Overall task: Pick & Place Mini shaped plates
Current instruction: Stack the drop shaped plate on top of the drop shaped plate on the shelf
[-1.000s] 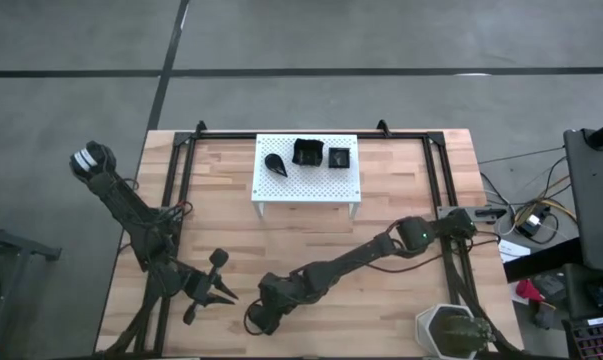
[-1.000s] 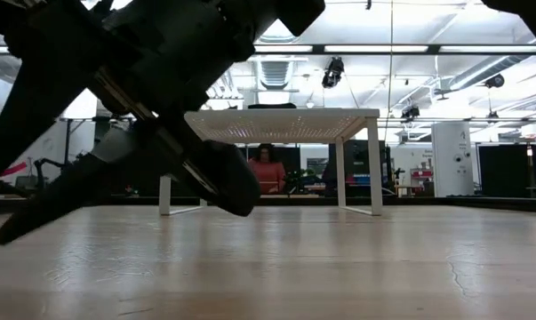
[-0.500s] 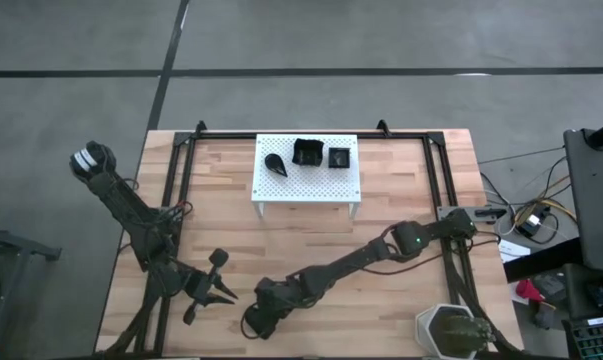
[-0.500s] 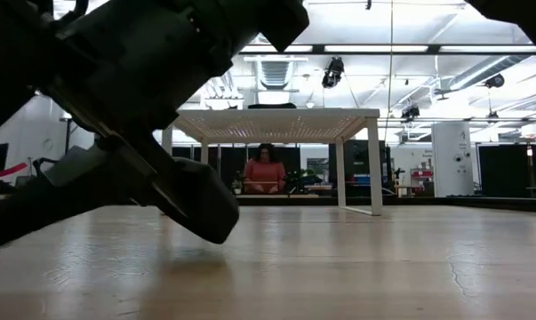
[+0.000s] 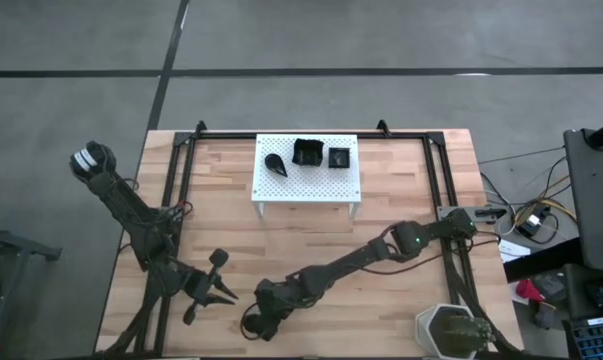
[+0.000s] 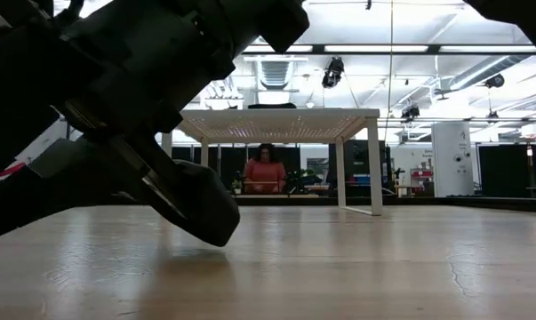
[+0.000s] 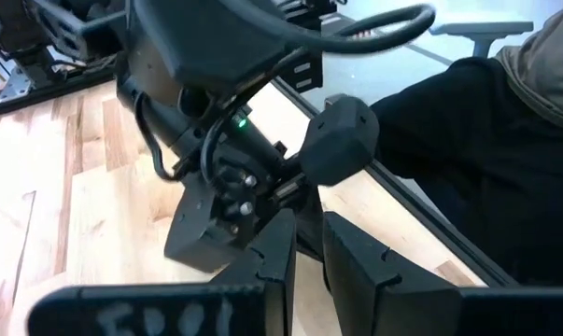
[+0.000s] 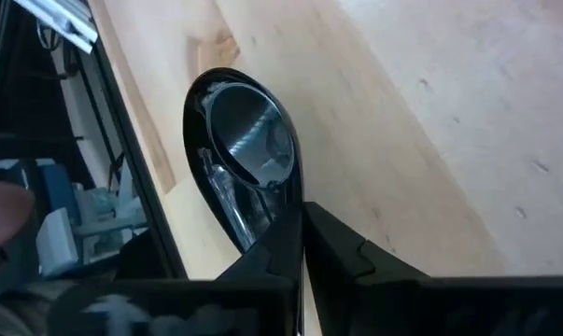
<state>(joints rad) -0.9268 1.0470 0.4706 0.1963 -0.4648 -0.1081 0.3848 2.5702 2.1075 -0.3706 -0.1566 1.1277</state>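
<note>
A glossy black teardrop plate point(image 8: 248, 159) is clamped by its edge between the closed fingers of the right hand point(image 5: 253, 322), low over the near edge of the wooden bench point(image 5: 401, 180), near its middle. Its smooth bowl is seen to reflect light, and its shape narrows toward the fingers. Three more black plates are set on the white perforated stand point(image 5: 307, 181) at the far side of the bench: a teardrop point(image 5: 277, 162), a bigger raised-rim square point(image 5: 307, 153) and a small square point(image 5: 339, 157). The left hand point(image 5: 207, 296) is held just beside the right hand, to its left, with its fingers point(image 7: 356, 271) drawn nearly together on nothing. A grey-green hexagonal pot point(image 5: 451, 331) is placed at the near right corner. In the low view, only a small part of the stand is blocked by the dark right arm point(image 6: 152, 80).
</note>
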